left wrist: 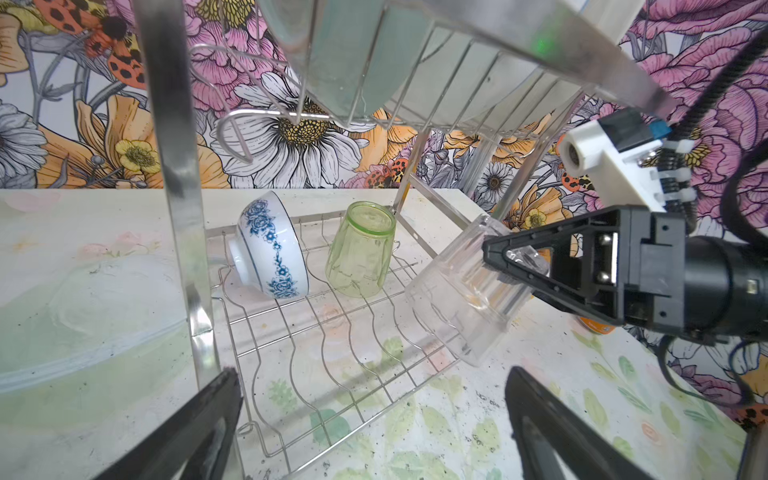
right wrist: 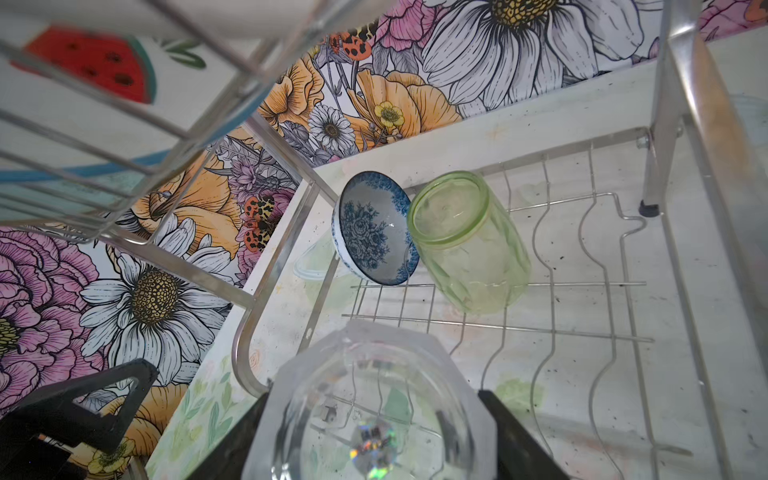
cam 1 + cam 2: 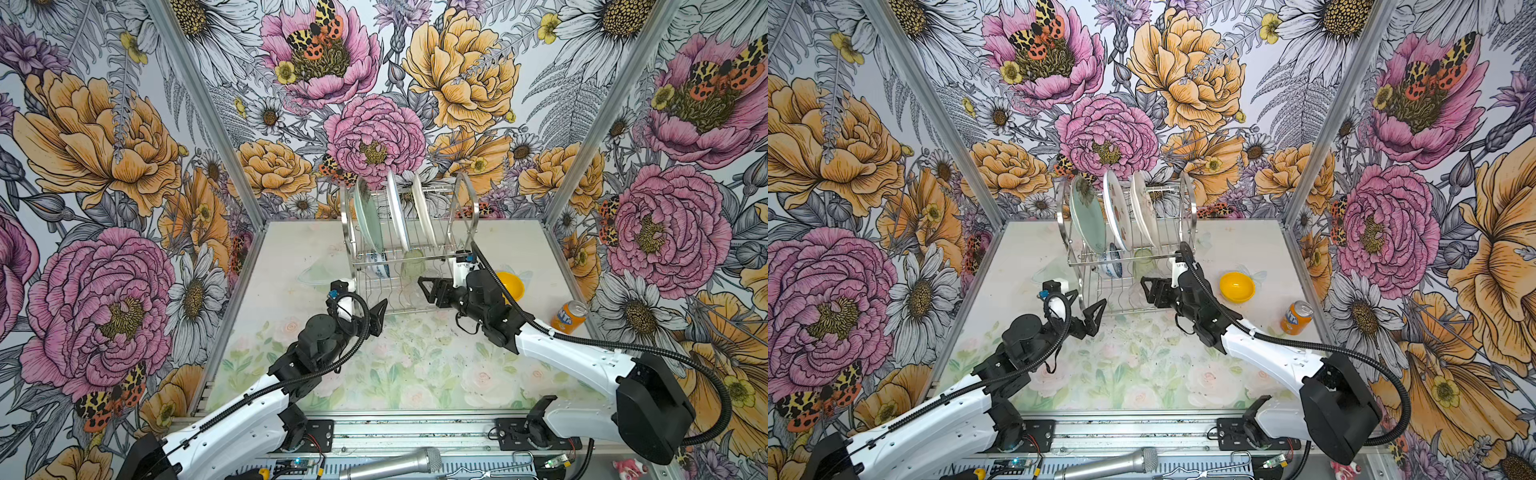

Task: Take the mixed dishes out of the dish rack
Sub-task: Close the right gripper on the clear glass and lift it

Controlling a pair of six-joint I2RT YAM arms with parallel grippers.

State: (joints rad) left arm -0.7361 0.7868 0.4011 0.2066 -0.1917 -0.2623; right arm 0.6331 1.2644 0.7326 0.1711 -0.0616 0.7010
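First, at the front rail: one silver microphone (image 3: 390, 463), lying flat, off the work surface.

Table (image 3: 415, 365): pale floral print, with both arms reaching in over it.

Orange soda can (image 3: 569, 316): upright near the table's right edge, well apart from the rack.

Left gripper (image 1: 372, 378): fingers spread wide with nothing between them, hovering at the rack's near left corner, just beside a front upright.

Right gripper (image 1: 513, 272): fingers clamped on the clear glass (image 1: 461, 299) at its base end. The glass is tilted, mouth angled down over the near right edge of the lower shelf. I cannot tell whether its rim touches the wires.

Yellow bowl (image 3: 1236, 286): on the table, mouth up, just right of the rack and beyond the right arm.

Dish rack (image 1: 179, 174): two-tier steel wire, standing mid-table toward the back.

Lower shelf, two items:
- green tumbler (image 1: 361, 253), standing upside down on the wires mid-shelf
- blue-and-white bowl (image 1: 270, 245), propped on edge just beside the tumbler, at the far left corner

Upper shelf, three plates on edge in the slots, left to right in both top views:
- pale green plate (image 3: 1087, 218)
- white plate (image 3: 1116, 212), with a watermelon print seen in the right wrist view
- cream plate (image 3: 1144, 208)
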